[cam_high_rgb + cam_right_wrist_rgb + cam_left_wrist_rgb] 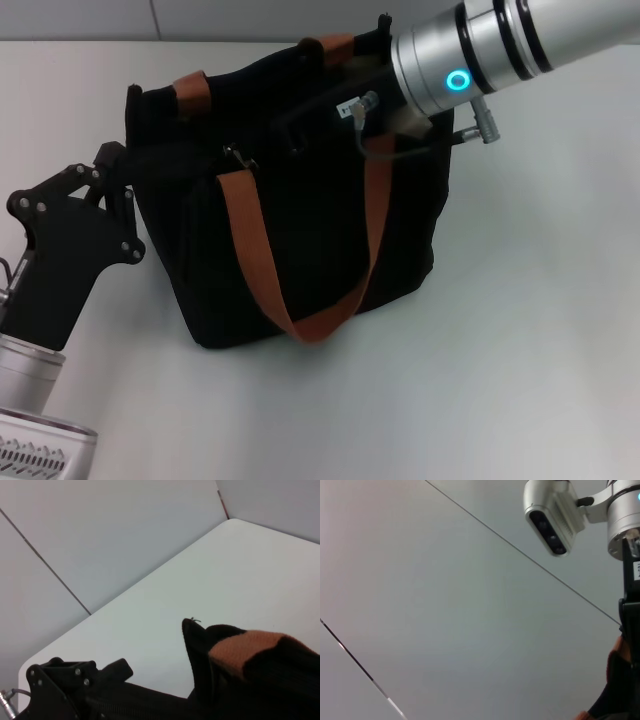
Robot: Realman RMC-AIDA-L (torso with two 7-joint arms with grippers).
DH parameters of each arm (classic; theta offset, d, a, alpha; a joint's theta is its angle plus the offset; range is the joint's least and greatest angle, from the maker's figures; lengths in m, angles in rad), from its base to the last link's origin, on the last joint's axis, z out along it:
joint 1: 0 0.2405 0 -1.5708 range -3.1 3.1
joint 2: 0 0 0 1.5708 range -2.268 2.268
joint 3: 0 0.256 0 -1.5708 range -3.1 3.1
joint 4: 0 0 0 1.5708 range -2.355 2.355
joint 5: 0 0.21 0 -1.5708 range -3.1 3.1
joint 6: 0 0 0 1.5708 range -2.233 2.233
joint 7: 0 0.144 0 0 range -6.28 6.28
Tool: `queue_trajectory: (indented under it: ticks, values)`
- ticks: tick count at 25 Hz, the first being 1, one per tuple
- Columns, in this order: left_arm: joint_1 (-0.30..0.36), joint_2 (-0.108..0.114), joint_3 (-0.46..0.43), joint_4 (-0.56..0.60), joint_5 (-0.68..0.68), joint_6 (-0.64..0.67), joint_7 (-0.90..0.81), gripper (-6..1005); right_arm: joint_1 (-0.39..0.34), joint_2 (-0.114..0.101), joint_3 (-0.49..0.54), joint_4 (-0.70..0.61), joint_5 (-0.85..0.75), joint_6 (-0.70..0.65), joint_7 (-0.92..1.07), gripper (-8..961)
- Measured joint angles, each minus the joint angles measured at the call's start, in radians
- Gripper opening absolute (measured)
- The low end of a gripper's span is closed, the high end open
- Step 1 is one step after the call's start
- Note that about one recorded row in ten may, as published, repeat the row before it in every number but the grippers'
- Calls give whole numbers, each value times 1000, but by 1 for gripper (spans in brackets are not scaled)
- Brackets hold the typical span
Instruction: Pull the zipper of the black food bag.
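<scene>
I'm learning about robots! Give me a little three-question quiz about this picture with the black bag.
1. True or false: the black food bag stands upright on the white table.
2. What is the small silver thing on top of the bag, near its left end? A) a spoon B) the zipper C) a coin
3. Fill in: the left gripper is at the bag's ____ end, as the robot sees it.

Key: 1 true; 2 B; 3 left.
</scene>
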Motion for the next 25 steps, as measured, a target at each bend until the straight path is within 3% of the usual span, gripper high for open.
queue_trajectory:
  ticks: [4, 9, 16, 18, 23, 25]
  values:
    - [4, 0, 3, 1, 0, -10, 0, 24, -17, -9, 77, -13, 0, -51, 4, -1]
    - [12, 0, 5, 2, 0, -56, 5, 24, -32, -20, 149, -33, 0, -124, 11, 9]
    - [18, 0, 8, 2, 0, -69, 6, 24, -23, -40, 130, -68, -35, -167, 67, 46]
    - [19, 0, 15, 2, 2, -82, 8, 24, -15, -39, 124, -74, -51, -173, 77, 57]
    - [32, 0, 23, 7, 3, -131, 116, 25, 29, -3, 62, -130, -169, -130, 111, 83]
    - [40, 0, 22, 7, 1, -134, 159, 25, 38, -1, 43, -131, -176, -118, 112, 94]
